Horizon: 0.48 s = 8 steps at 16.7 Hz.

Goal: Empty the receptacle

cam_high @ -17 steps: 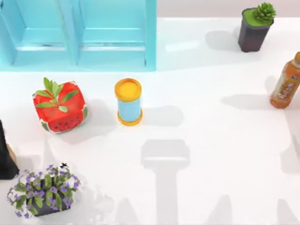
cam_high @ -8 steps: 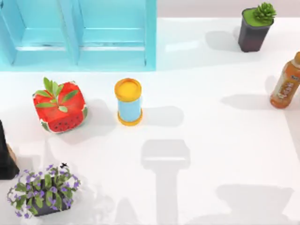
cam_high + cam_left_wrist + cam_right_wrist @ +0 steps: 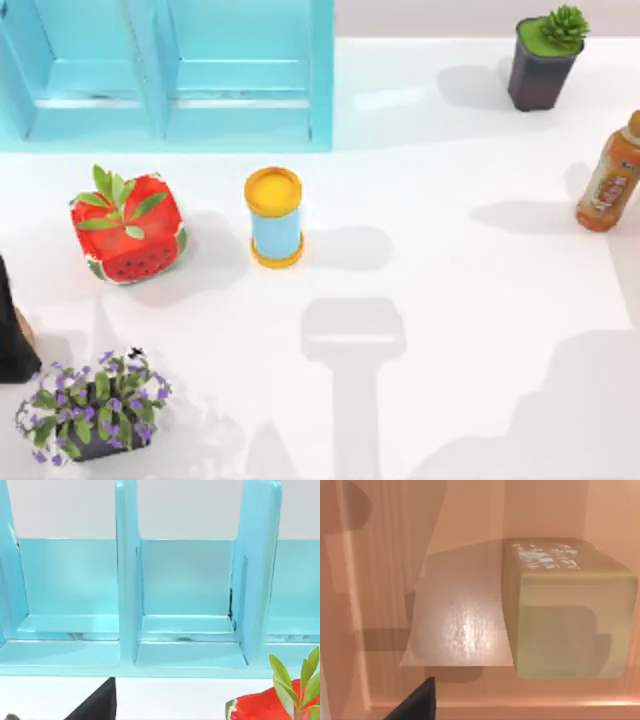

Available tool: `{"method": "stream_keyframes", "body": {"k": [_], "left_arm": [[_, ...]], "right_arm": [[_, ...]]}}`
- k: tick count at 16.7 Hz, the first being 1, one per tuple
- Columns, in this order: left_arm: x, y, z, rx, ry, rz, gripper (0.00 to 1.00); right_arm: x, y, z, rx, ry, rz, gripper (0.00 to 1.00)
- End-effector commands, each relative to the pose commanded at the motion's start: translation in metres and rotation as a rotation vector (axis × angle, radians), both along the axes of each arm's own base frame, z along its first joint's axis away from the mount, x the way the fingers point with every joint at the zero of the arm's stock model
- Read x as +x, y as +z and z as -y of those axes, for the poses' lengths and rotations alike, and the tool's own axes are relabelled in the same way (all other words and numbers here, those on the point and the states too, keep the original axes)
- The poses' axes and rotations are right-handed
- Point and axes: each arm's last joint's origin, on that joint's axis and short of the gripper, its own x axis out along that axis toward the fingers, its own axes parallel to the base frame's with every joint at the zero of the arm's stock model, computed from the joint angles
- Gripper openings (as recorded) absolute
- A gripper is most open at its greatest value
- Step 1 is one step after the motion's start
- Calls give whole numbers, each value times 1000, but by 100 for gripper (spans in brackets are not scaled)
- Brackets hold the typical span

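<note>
My right end effector (image 3: 415,705) shows as one dark wedge at the edge of its wrist view, and I cannot tell whether it is spread or pressed together. Just ahead of it lies a peach-toned receptacle (image 3: 380,580) with an olive block (image 3: 570,615) resting on its floor beside a pale panel. I take that block to be what must come out.

Over the last second a broad shadow (image 3: 560,410) has spread over the near right corner of the surface (image 3: 450,300), while everything standing on it has stayed put. I read this as my right arm swinging toward the receptacle. The emptying has not begun, as the block is untouched.

My left end effector (image 3: 97,705) is idle, facing the turquoise shelf unit (image 3: 185,605), and I cannot tell its state either. The watermelon planter (image 3: 128,228) sits close beside it, a purple flower pot (image 3: 92,405) nearer still, and the blue can (image 3: 274,217) farther off.

A tea bottle (image 3: 610,180) and a succulent pot (image 3: 545,60) stand beyond my right arm. The bottle is the likelier one to be clipped when I carry the block across.
</note>
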Motion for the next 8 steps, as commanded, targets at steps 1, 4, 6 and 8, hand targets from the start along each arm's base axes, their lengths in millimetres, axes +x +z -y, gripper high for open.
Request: {"method": "stream_keyframes", "body": {"k": [1,4,6,8], "left_arm": [[0,0,0,0,0,0,100],[0,0,0,0,0,0,100],[0,0,0,0,0,0,100],[0,0,0,0,0,0,100]], "right_arm": [[3,0,5,10,0,-20,100],[6,-1,9,21,0,-40,100],[6,-1,9,21,0,-40,100],[6,-2,8,20,3,-38,100]]}}
